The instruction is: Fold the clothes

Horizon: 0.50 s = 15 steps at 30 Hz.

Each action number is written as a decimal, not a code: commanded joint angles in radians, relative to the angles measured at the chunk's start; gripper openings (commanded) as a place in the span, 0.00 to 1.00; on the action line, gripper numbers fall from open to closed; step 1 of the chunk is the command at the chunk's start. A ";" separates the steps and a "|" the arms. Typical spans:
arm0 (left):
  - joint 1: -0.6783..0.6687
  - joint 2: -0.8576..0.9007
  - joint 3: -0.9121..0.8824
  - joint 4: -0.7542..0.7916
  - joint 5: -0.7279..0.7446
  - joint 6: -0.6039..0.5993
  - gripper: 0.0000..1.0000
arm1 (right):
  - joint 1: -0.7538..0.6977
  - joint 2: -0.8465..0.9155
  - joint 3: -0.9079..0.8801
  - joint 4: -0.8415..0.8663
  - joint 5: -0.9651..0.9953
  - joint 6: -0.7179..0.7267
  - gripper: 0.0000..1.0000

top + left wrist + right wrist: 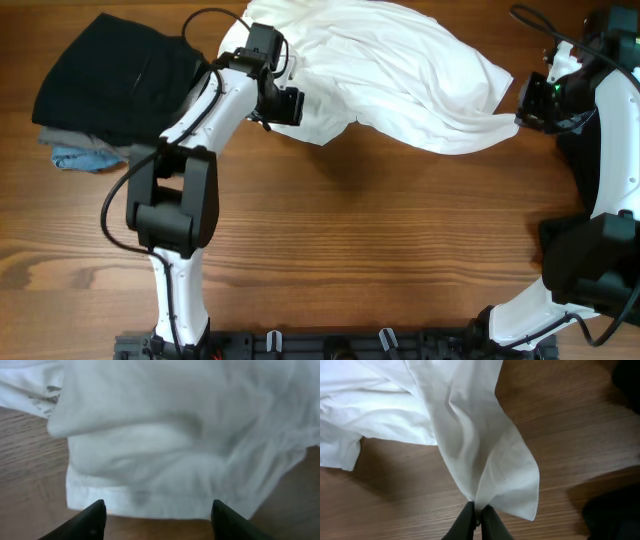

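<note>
Lying across the far middle of the wooden desk [380, 230], one white T-shirt [400, 70] is spreading in loose, crumpled folds from the left gripper [288, 105] to the right gripper [522, 103]. One black garment [110, 75] is sitting at the far left of the desk, on top of a small pile. Under it, one grey cloth [70, 138] and one blue cloth [80, 158] are showing at the near edge of that pile. So I am counting four pieces of cloth in all. The left arm [200, 120] is passing between the pile and the shirt.

Two arms are standing at the desk, each carrying one gripper. The left gripper is hovering at the near left edge of the shirt. In its wrist view its two fingers [95, 520] are standing wide apart with nothing held between them, and the shirt's stitched hem [150, 505] is lying just beyond their tips. The right gripper is at the far right. Its fingers [467, 520] are pressing together and clamping a corner of the white T-shirt. From this pinch the cloth is running as one long folded strip toward the rest of the shirt, and it is throwing a shadow on the desk.
</note>
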 commanded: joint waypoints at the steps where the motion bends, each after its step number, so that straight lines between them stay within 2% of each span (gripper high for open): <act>1: 0.003 0.060 -0.012 0.020 -0.002 -0.006 0.67 | -0.002 -0.017 -0.007 0.003 0.022 0.012 0.08; 3: 0.003 0.082 -0.012 0.029 -0.002 -0.006 0.67 | -0.002 -0.017 -0.007 0.003 0.022 0.012 0.08; 6: 0.003 0.101 -0.012 0.028 -0.002 -0.006 0.61 | -0.002 -0.017 -0.007 0.003 0.022 0.013 0.08; 11: 0.003 0.103 -0.012 0.009 -0.010 -0.006 0.14 | -0.002 -0.017 -0.007 0.006 0.022 0.015 0.08; 13: 0.005 0.103 -0.012 -0.016 -0.031 -0.005 0.06 | -0.002 -0.017 -0.007 0.006 0.023 0.015 0.08; 15: 0.008 0.103 -0.012 -0.039 -0.060 -0.005 0.04 | -0.002 -0.017 -0.007 0.006 0.023 0.014 0.08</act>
